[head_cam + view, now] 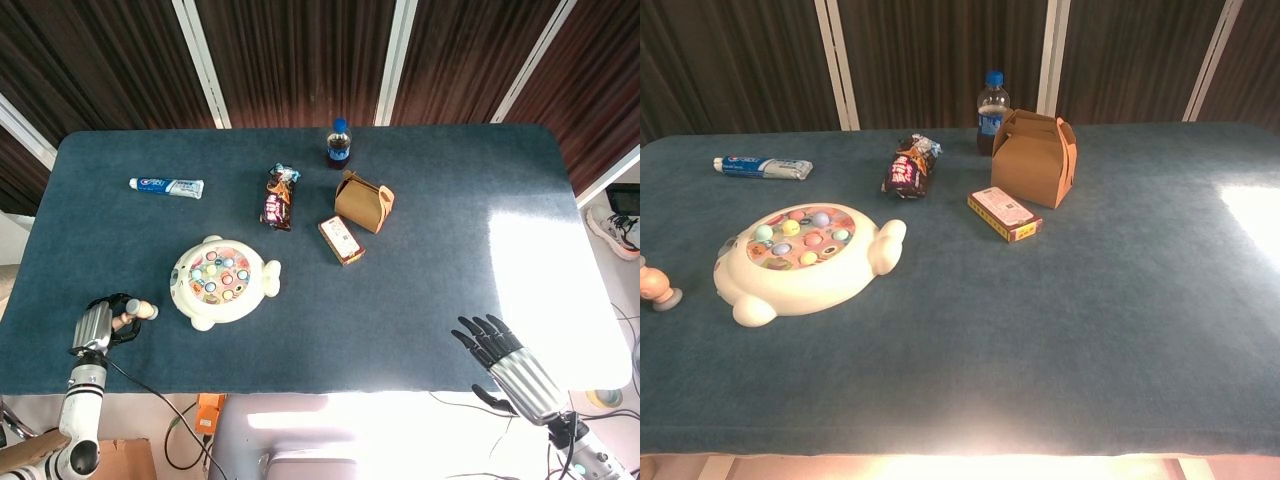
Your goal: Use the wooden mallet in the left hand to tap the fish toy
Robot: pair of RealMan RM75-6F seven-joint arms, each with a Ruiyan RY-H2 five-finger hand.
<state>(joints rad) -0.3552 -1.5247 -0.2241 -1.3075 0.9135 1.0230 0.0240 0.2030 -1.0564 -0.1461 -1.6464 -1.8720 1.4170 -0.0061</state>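
The cream fish toy point(221, 281) point(805, 259), with coloured pieces on its round top, lies on the blue table left of centre. My left hand point(105, 321) sits near the front left edge and grips the wooden mallet point(140, 310), whose head points toward the toy with a gap between them. In the chest view only the mallet's end point(654, 284) shows at the left border. My right hand point(492, 344) hovers at the front right edge, fingers spread, holding nothing.
A toothpaste tube point(166, 185) lies at the back left. A snack packet point(280, 197), a blue-capped bottle point(338, 143), a brown paper box point(363, 201) and a small flat carton point(341, 240) stand behind the toy. Bright glare covers the table's right side point(540, 260).
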